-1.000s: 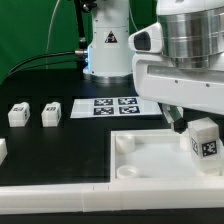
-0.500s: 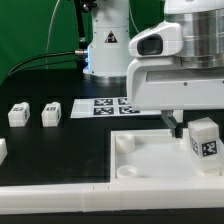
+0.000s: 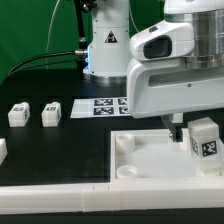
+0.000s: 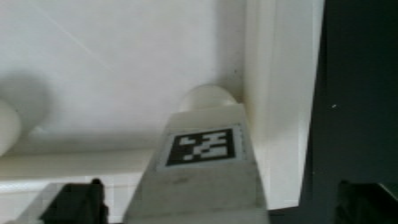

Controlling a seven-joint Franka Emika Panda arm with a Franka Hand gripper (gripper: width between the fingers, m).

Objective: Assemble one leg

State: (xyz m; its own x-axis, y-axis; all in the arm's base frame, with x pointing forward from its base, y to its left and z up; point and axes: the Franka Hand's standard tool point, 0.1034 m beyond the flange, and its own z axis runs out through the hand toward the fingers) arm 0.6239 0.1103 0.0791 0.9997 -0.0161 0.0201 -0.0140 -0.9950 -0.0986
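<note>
One leg, a white post with a marker tag on its side, stands upright at a corner of the white square panel on the exterior view's right. My gripper hangs just over it, and one dark finger shows beside the leg. In the wrist view the leg lies between the two dark fingertips with a gap on each side. The gripper is open and does not touch the leg. Two more legs lie on the black table at the exterior view's left.
The marker board lies behind the panel, in front of the robot base. A white part shows at the left edge. A long white rail runs along the front. The panel has a round socket at its near-left corner.
The arm's hand has turned nearly on the spot. The standing leg has stayed in place on the panel.
</note>
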